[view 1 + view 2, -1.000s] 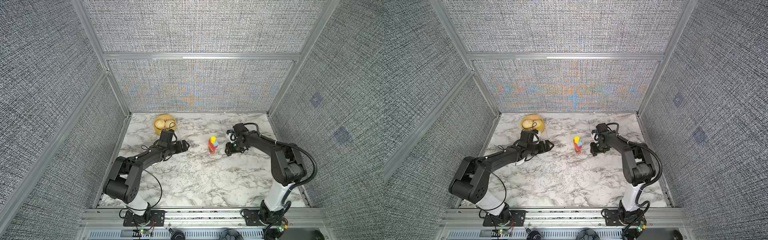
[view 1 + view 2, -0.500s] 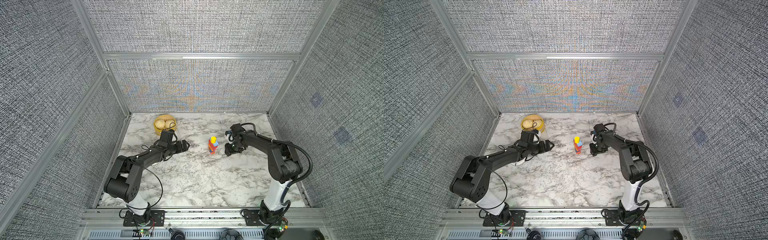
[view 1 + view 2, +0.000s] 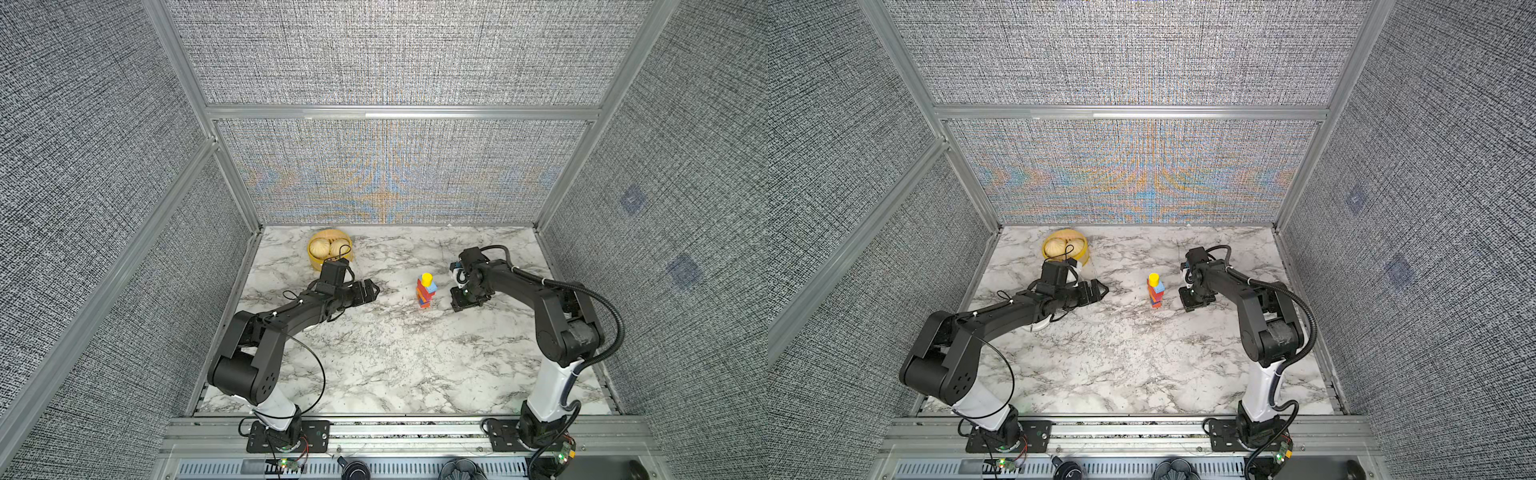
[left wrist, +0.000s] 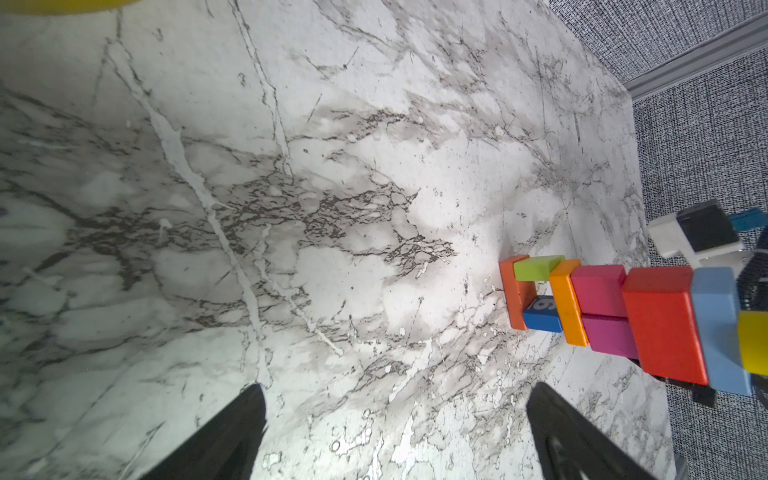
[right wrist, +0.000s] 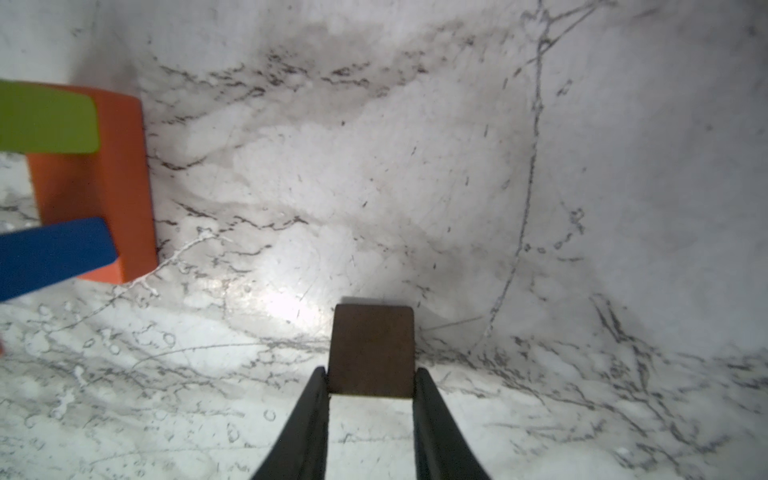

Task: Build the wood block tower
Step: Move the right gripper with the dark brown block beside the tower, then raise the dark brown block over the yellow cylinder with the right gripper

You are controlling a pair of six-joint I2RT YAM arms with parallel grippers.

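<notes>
The tower (image 3: 426, 291) (image 3: 1155, 291) stands mid-table, a slim column of orange, lime, blue, pink, red and light blue wood blocks (image 4: 660, 324) with a yellow cylinder on top. My right gripper (image 3: 459, 303) (image 3: 1187, 303) is low on the table just right of it. In the right wrist view its fingers (image 5: 313, 399) press both sides of a dark brown block (image 5: 372, 349) resting on the marble, and the tower's orange base (image 5: 91, 183) is off to one side. My left gripper (image 3: 372, 291) (image 4: 397, 399) hangs open and empty, left of the tower and pointing at it.
A round yellow basket (image 3: 314, 261) (image 3: 1085, 252) holding buns sits at the back left, behind my left wrist. A white round thing (image 3: 1038, 326) peeks out from under the left forearm. Grey fabric walls with metal frames enclose the marble table (image 3: 395, 357).
The right gripper's jaws have narrowed onto the dark brown block, and its wrist has shifted slightly beside the tower. The left arm and the tower have not moved.
</notes>
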